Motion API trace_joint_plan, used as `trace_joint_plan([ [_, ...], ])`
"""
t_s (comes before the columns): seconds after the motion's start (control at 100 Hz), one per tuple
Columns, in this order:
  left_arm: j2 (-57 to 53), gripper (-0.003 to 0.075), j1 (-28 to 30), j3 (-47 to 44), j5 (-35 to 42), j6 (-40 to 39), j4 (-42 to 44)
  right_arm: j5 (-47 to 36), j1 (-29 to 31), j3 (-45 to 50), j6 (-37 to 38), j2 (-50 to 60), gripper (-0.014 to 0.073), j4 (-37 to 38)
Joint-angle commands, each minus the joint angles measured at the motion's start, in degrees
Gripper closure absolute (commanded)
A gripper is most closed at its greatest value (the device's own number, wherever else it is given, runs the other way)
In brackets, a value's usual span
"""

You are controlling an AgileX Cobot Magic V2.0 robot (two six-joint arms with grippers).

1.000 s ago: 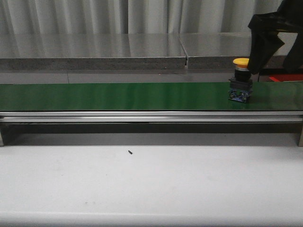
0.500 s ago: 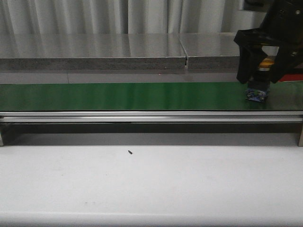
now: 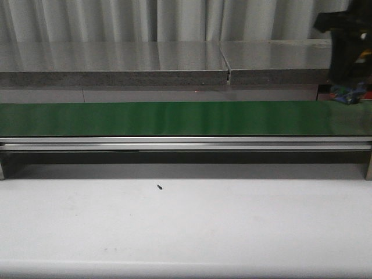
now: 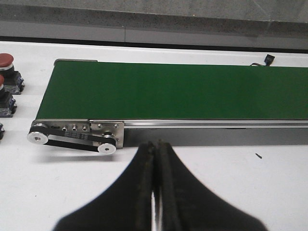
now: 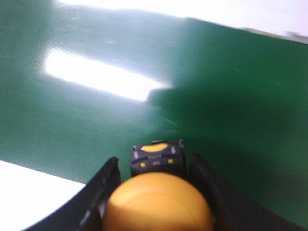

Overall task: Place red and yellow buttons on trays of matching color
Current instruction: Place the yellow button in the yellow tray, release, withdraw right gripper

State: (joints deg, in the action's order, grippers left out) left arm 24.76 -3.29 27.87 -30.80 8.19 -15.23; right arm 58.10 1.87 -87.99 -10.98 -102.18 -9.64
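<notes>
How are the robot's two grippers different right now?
The right gripper is clamped on a yellow button, lifted above the green belt; the left gripper holds nothing, its fingers pressed together. The right sits over the belt, the left over the white table beside it. Both have black fingers.

Pale pleated curtain behind grey stone-topped bench.

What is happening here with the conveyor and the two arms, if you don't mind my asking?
The right gripper is shut on a yellow button and holds it above the green conveyor belt, at the belt's right end in the front view. The left gripper is shut on nothing, over the white table. Red buttons sit past the belt's other end. No tray is clearly visible.
</notes>
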Motion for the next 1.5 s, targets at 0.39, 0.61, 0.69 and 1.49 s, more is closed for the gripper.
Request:
trace_joint_plan([
  [0.39, 0.29, 0.0739, -0.42, 1.46, 4.26, -0.32, -1.1, -1.43, 20.64, 1.93, 1.49, 3.75, 0.0409, -0.04],
  [0.61, 0.29, 0.0739, -0.42, 1.46, 4.26, -0.32, -1.1, -4.82, 23.86, 4.15, 1.49, -0.5, 0.0409, -0.53],
  [0.69, 0.29, 0.0739, -0.42, 1.46, 4.26, -0.32, -1.1, -5.67, 24.14, 4.15, 1.49, -2.05, 0.0409, -0.53],
  [1.49, 0.29, 0.0739, -0.42, 1.46, 4.26, -0.32, -1.1, -7.2, 24.21, 4.43, 1.49, -7.5, 0.0102, -0.47],
])
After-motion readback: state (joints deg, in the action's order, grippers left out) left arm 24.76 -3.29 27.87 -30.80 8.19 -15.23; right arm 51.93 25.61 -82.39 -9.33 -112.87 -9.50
